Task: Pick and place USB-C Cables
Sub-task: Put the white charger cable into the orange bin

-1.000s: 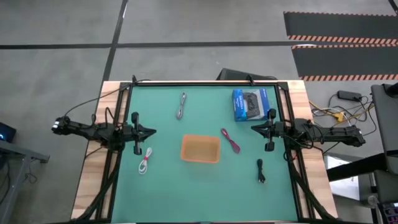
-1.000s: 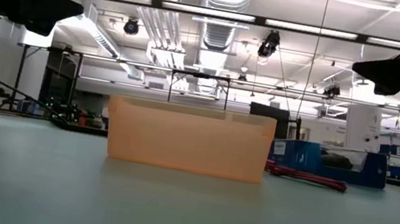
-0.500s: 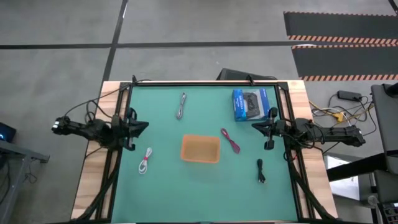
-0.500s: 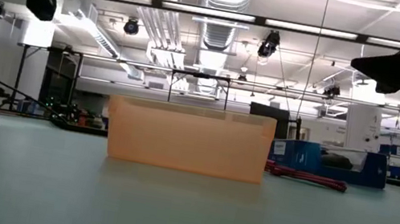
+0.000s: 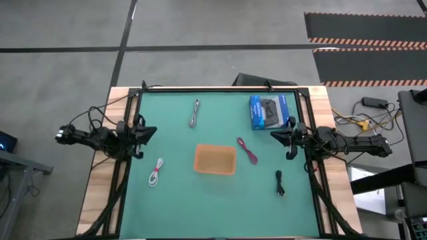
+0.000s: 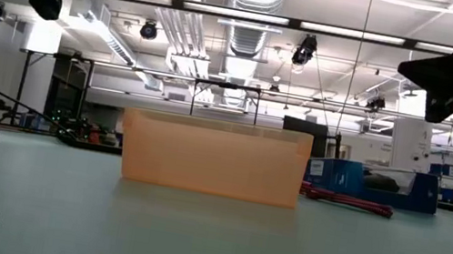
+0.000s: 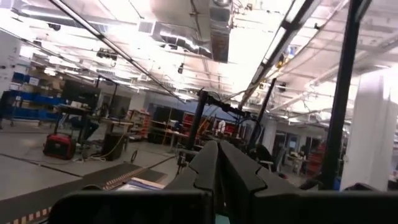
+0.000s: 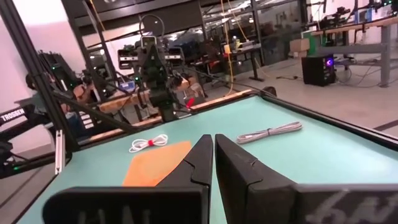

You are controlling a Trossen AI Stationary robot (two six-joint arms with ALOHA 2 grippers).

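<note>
Four cable bundles lie flat on the green mat: white [image 5: 156, 174], silver-grey [image 5: 195, 113], magenta [image 5: 247, 151] and black [image 5: 280, 183]. The orange tray [image 5: 215, 160] stands mid-table between them. My left gripper [image 5: 152, 131] hovers shut above the mat's left edge, beyond the white cable's far end, tipped up toward the ceiling [image 7: 219, 155]. My right gripper [image 5: 272, 135] hovers shut at the right edge, right of the magenta cable. Past its fingers [image 8: 213, 149] the right wrist view shows the tray [image 8: 155, 163], the white cable [image 8: 149, 143] and the silver-grey cable [image 8: 268, 132].
A blue box picturing a controller [image 5: 266, 111] lies at the far right, just beyond my right gripper. Black frame rails run along the mat's edges [image 5: 127, 173]. In the low view the tray [image 6: 214, 157] stands in the middle, the magenta cable [image 6: 348, 201] to its right.
My left gripper has drawn back toward the table's left edge, risen a little and rolled about its wrist. My right gripper has stayed near the right edge and turned slightly. No cable has moved.
</note>
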